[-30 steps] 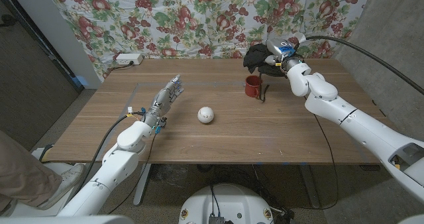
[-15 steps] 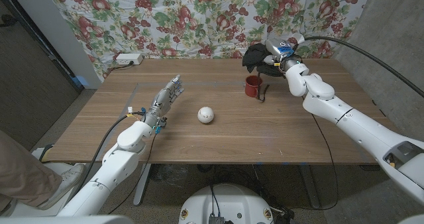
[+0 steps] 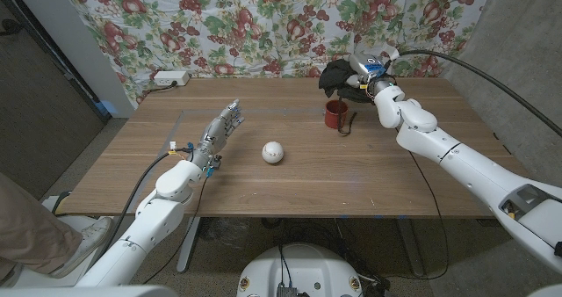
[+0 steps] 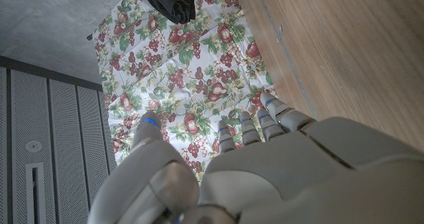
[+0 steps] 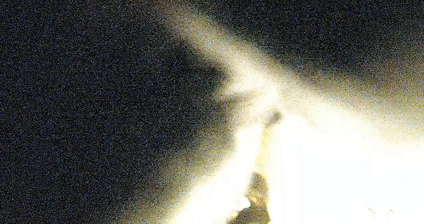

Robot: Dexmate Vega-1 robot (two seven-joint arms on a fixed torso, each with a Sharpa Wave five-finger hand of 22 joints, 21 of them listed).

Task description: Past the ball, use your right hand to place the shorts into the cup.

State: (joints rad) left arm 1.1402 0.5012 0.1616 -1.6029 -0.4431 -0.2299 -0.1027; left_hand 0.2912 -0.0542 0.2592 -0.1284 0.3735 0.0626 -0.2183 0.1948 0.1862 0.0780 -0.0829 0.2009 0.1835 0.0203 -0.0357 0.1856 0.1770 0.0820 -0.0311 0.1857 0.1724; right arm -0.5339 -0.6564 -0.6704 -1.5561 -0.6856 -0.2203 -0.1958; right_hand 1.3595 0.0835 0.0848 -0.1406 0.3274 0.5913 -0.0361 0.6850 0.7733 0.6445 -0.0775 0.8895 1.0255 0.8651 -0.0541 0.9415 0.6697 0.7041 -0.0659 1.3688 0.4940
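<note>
- Right hand (image 3: 363, 68) is raised at the far right of the wooden counter (image 3: 351, 170), with its fingers closed into a dark bundle of cloth, the shorts (image 3: 337, 72).
- From the head view, the shorts hang bunched from that hand, above and just behind the cup (image 3: 335, 113), in front of the flowered curtain (image 3: 263, 25). Whether the cloth touches the cup's rim cannot be told.
- The cup is red, stands upright on the counter's far right part, and has a dark strap or cord (image 3: 349, 121) lying just beside it on the right.
- A white ball (image 3: 272, 152) sits on the counter near the middle, nearer to the robot than the cup and well apart from it.
- The left hand (image 3: 219, 132) holds nothing. Its fingers are stretched out straight and slightly apart, pointing toward the far side of the counter, to the left of the ball and not touching it.
- In the left wrist view, the left hand's pale fingers (image 4: 265, 118) reach toward the flowered curtain, and the dark shorts (image 4: 171, 2) show at the picture's edge.
- The right wrist view is grainy, mostly dark with a bright glare, and nothing in it can be made out.
- A white power strip (image 3: 169, 79) lies at the counter's far left corner.
</note>
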